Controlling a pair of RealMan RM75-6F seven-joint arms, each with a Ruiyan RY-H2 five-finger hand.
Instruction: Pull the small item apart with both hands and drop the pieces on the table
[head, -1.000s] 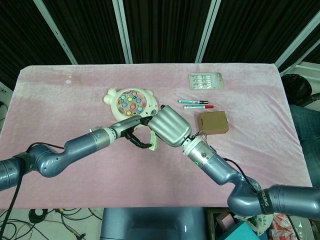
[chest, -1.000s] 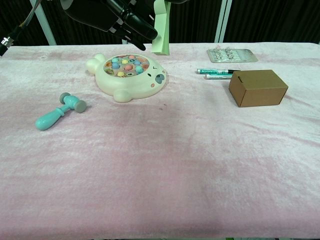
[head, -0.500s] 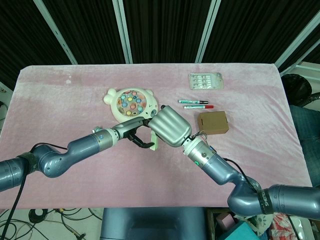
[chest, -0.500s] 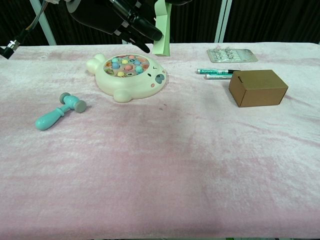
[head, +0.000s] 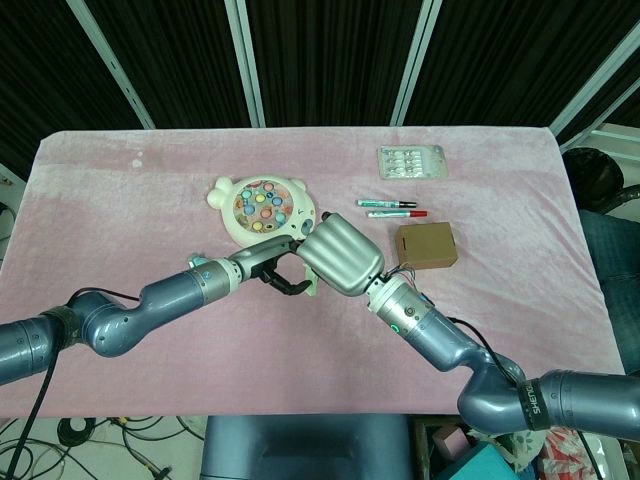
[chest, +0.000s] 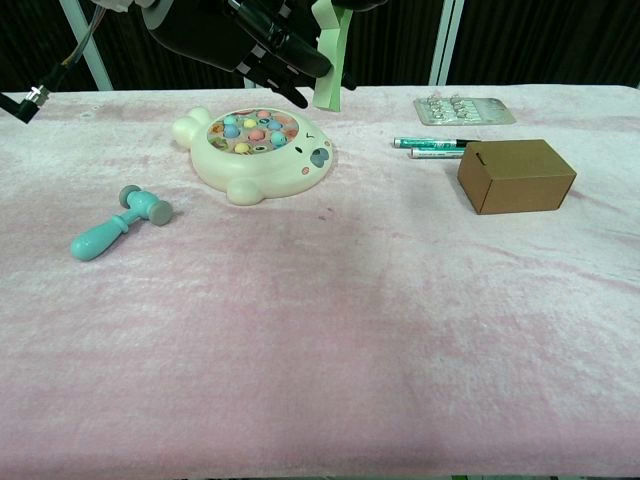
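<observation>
The small item (chest: 328, 68) is a pale green flat piece held upright in the air above the toy's right side. In the head view only its lower edge (head: 311, 289) peeks out under my right hand (head: 340, 256), which holds it from above, silver back facing the camera. My left hand (chest: 262, 40) reaches in from the left. Its dark fingers (head: 281, 280) curl up against the item's left edge. The right hand hides whether they grip it.
A cream animal-shaped toy (chest: 256, 150) with coloured pegs lies under the hands. A teal toy hammer (chest: 118, 222) lies at the left. Two markers (chest: 432, 147), a brown cardboard box (chest: 515, 175) and a blister pack (chest: 463, 109) lie at the right.
My left hand has slid right until its fingers meet the green item. The item and my right hand have shifted slightly right and tilted a little.
</observation>
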